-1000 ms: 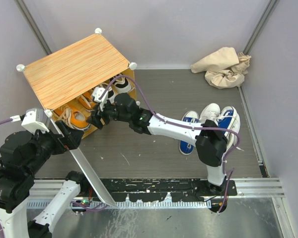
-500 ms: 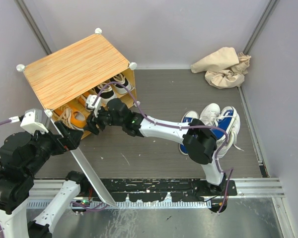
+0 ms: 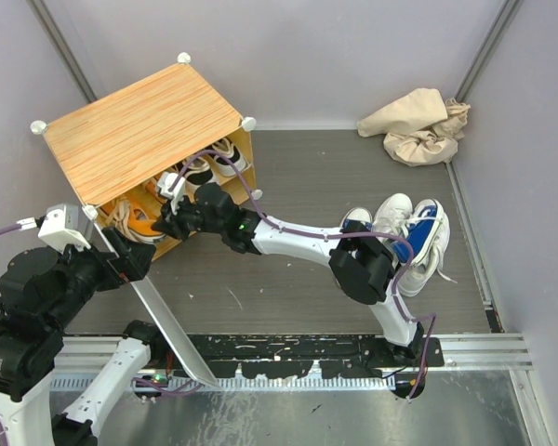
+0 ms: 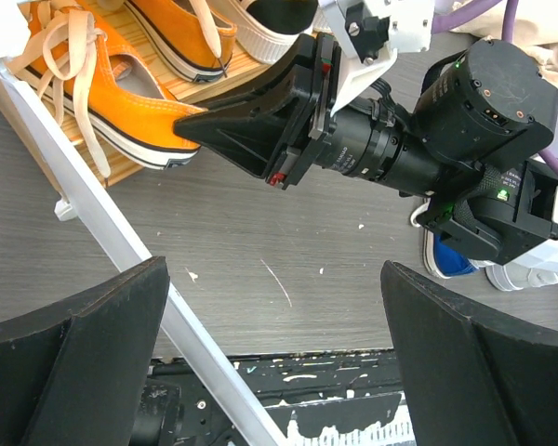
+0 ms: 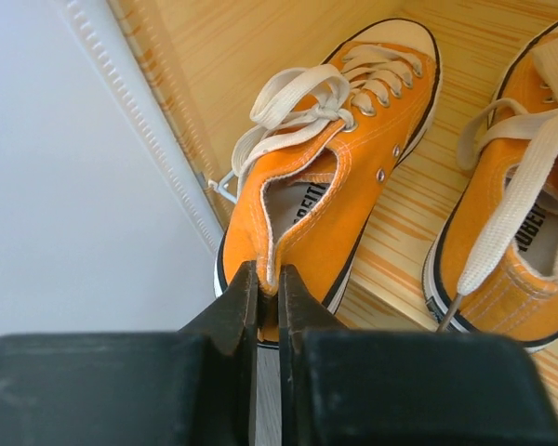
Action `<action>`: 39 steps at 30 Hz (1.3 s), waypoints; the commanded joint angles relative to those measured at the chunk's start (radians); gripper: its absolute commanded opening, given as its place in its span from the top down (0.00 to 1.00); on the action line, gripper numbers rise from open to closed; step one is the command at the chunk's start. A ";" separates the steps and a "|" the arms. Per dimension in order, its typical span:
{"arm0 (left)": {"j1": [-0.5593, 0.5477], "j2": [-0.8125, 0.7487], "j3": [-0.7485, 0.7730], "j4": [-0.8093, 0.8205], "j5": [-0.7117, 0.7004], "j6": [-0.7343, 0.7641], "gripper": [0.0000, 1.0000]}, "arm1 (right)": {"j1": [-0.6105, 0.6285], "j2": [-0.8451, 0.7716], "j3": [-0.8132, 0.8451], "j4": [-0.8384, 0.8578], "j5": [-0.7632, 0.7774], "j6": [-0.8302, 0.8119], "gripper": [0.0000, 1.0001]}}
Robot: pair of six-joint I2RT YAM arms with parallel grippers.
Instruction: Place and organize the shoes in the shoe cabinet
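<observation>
Orange canvas sneaker, light and soft: right gripper fingers pinched shut on its heel collar, toe pointing away, likely to droop.

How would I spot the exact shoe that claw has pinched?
Find the wood-topped shoe cabinet at the far left and look into its open front. It is the orange shoe nearest the white door panel. Only it, not its twin, has the right claw shut on its heel rim.
</observation>
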 commanded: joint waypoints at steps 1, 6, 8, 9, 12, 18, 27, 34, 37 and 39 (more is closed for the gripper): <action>-0.004 0.005 0.026 -0.010 0.007 -0.004 0.02 | 0.000 -0.042 0.027 0.149 0.093 0.033 0.98; -0.003 0.010 0.034 -0.017 0.012 -0.004 0.02 | -0.001 -0.025 0.108 0.141 0.177 0.028 0.99; -0.003 0.009 0.033 -0.017 0.017 -0.006 0.02 | -0.001 0.023 0.165 0.115 0.184 0.025 0.99; -0.004 0.007 0.033 -0.018 0.018 -0.007 0.02 | -0.002 0.042 0.192 0.103 0.184 0.024 0.99; -0.004 0.003 0.032 -0.022 0.017 -0.010 0.02 | -0.001 0.089 0.253 0.078 0.193 0.028 0.99; -0.003 0.004 0.029 -0.023 0.020 -0.013 0.02 | -0.001 0.163 0.316 0.053 0.214 0.012 0.97; -0.004 0.007 0.021 -0.010 0.023 -0.020 0.02 | -0.001 0.097 0.182 0.078 0.217 0.033 0.53; -0.003 0.006 0.022 0.004 0.029 -0.016 0.02 | -0.001 -0.107 -0.051 0.114 0.292 0.032 0.27; -0.004 0.004 0.015 0.016 0.039 -0.009 0.02 | -0.002 -0.203 -0.123 0.052 0.348 0.029 0.22; -0.004 -0.004 0.009 0.024 0.048 -0.002 0.02 | -0.003 -0.265 -0.172 0.000 0.407 0.029 0.19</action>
